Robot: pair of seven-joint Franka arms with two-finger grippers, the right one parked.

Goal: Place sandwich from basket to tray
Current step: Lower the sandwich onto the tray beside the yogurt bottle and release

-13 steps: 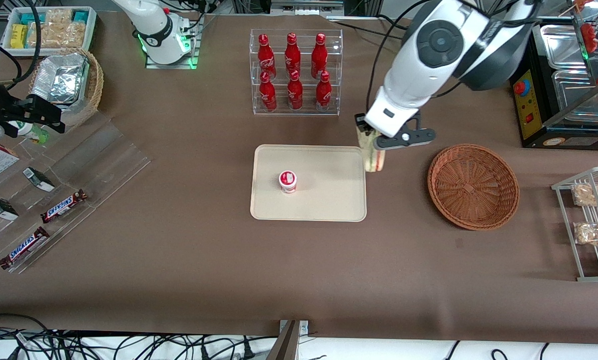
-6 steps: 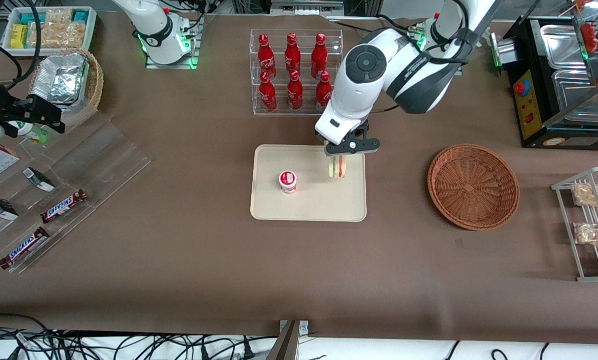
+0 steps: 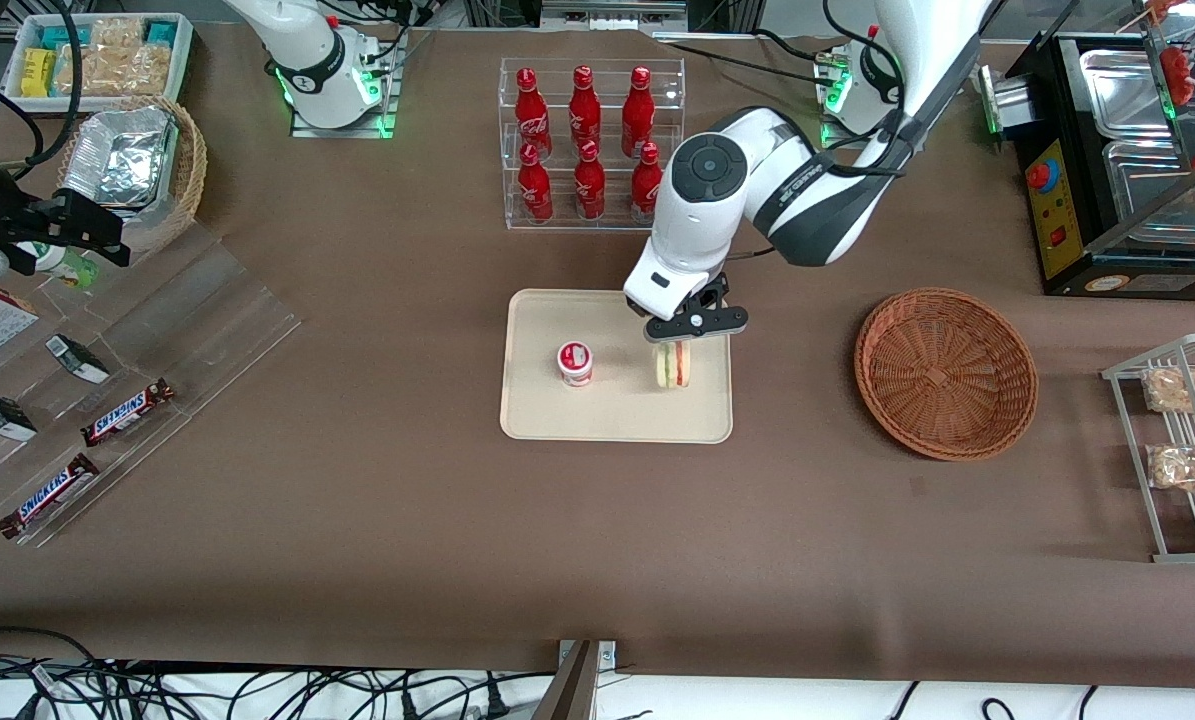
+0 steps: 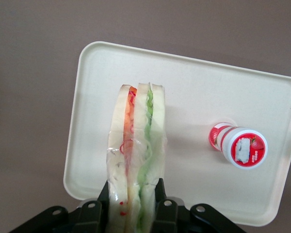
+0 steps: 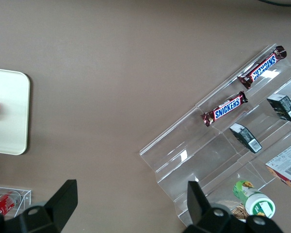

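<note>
- The white and dark-grey left arm reaches from its base out over the worktop, its forearm sloping down toward the front camera.
- Its wrist points straight down.
- The black two-finger tool (image 3: 673, 345) hangs low above the flat cream-beige rectangular tray (image 3: 617, 415).
- Its fingers (image 4: 160, 196) are clamped on both bread faces of the clear-wrapped triangular wedge sandwich (image 4: 136, 165), held upright on edge.

Clear glossy wrap clings, crinkled, around the sandwich (image 4: 136, 170). The tray (image 3: 617, 415) looks smooth, matt cream plastic. The basket (image 3: 945, 372) is rough woven wicker. Matt brown cloth covers the worktop (image 3: 457, 520). The black end effector (image 3: 685, 328) above the tray looks like matt plastic.
</note>
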